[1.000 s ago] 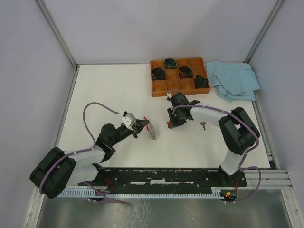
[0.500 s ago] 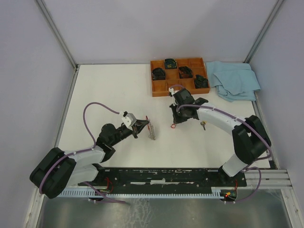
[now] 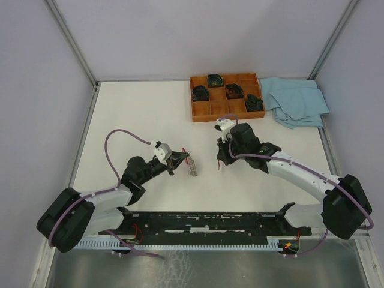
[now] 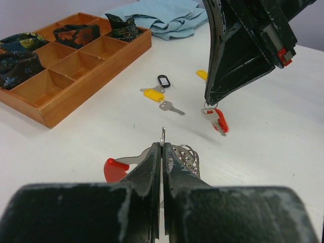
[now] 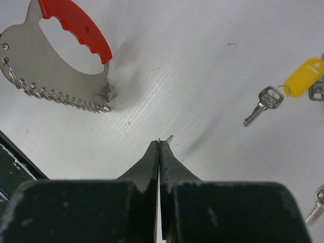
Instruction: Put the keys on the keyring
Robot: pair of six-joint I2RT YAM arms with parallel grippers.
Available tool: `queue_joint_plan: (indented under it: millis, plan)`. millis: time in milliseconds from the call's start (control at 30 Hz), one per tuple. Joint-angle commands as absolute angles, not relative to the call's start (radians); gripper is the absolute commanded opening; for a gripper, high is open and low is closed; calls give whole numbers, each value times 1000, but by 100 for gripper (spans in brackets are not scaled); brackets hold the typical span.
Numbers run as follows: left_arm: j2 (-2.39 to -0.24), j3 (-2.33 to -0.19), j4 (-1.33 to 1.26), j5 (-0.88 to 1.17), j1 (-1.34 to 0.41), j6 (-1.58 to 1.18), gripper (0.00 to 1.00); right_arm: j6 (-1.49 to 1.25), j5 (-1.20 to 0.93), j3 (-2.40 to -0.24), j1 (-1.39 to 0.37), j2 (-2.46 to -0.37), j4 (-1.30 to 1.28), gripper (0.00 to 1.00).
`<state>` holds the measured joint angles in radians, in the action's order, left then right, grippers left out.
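We see the left gripper (image 4: 162,148) low over the white table (image 3: 138,114), jaws fully closed, pinching the thin silver ring of the keyring (image 5: 23,55) edge-on between the fingertips. The keyring's red band (image 4: 114,167) sticks out left of the fingers in the left wrist view, and a cluster of small rings sits just right of them. The rest of the keyring hangs from the fingers.

Right of that is the right gripper (image 4: 211,103), pointing down, near the keyring but not touching it. Its jaws are closed tight on the red key (image 4: 219,120), held by the top end; the key dangles below the tips. Its tip does not touch the table.

Further right and back, loose on the table: one yellow key (image 4: 152,94), a plain silver key (image 4: 172,108) just beside it, a small black loop (image 4: 163,80), and a second yellow key (image 4: 201,74) partly hidden behind the right gripper.

At the far edge sits a wooden tray (image 3: 204,111) with dark items in some compartments. A blue cloth (image 3: 297,101) lies just right of it.
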<state>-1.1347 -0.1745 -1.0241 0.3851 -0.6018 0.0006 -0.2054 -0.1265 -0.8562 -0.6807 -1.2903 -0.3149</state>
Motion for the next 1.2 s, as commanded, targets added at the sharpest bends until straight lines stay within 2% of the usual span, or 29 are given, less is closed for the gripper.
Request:
queue_joint_plan:
  millis: [0,500,667,933,1067,1167]
  plan:
    - [-1110,-202,-1054,433,-604,28,3,-182,-195,-799,-682,-1242,-77,1]
    - [-1113,-211,-1034,466,-604,7,3,-196,-192,-742,-687,-1364,-12,1]
    - [-1107,-200,-1053,446,-605,1,3,-212,-150,-683,-689,-1434,198,1]
    - [-1083,-182,-1065,415,-604,-12,3,-229,-105,-658,-694,-1662,573,1]
    - [-1065,-172,-1062,402,-604,-13,3,-227,-95,-682,-698,-1747,619,1]
    - [-1053,-161,-1060,391,-605,-11,3,-222,-95,-689,-701,-1758,584,6]
